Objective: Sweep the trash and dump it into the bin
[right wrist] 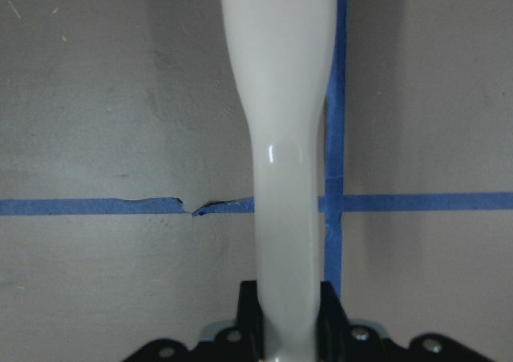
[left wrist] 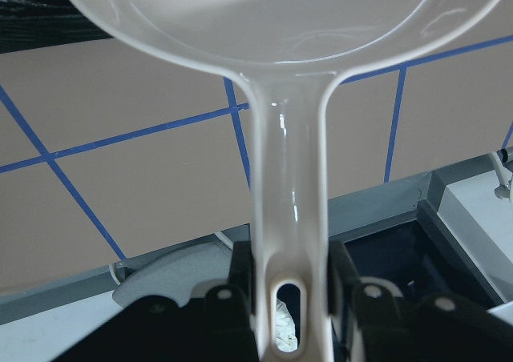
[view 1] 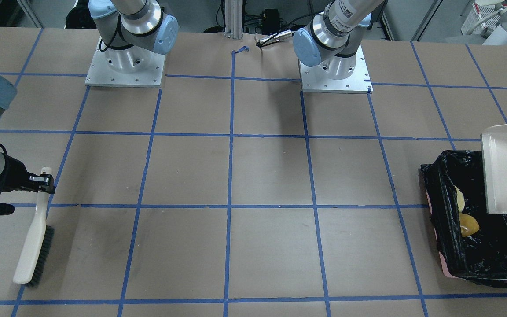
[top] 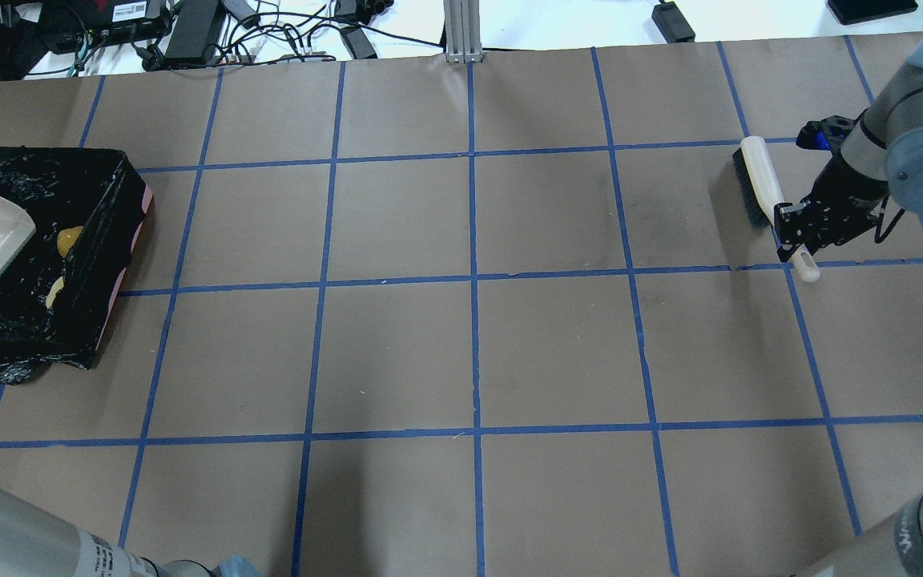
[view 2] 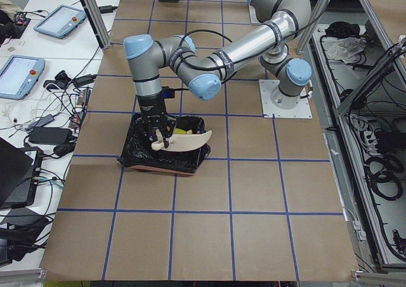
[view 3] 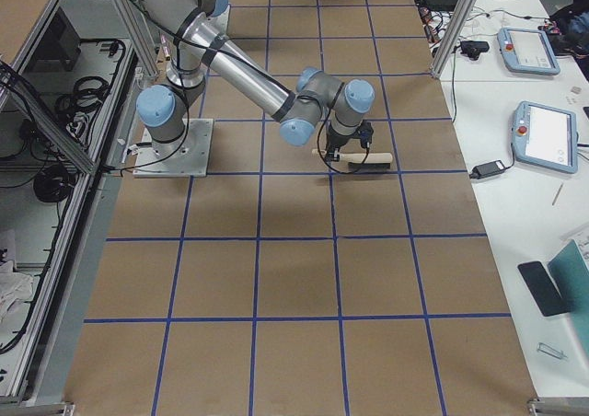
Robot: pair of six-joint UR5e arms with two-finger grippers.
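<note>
Left gripper [left wrist: 287,258], in its own wrist view, has its fingers clamped tight on the handle of the dustpan [left wrist: 284,162], whose scoop fills the top of the picture. Right gripper [right wrist: 284,294], in its wrist view, is likewise closed on the handle of the brush [right wrist: 284,122], over the table [right wrist: 96,98].

From overhead, the bin [top: 105,240] sits at the table's left end with the dustpan held over its outer side. A potato [top: 69,238] and a bread piece [top: 54,292] lie inside on the black liner, against the wall nearer the table's middle. The front view shows the same two pieces just beside the pan's lip. In the left side view a bright yellow bit behind the pan may be the sponge [view 2: 183,131] (too small to be sure).

Dumping looks done or nearly so. One risk is that a careless lowering or swing of the pan could catch its lip in the loose liner and drag or tip the bin, spilling what's inside. The pieces lie below and just inward of the left gripper's pan, well apart from the right gripper at the far end.
</note>
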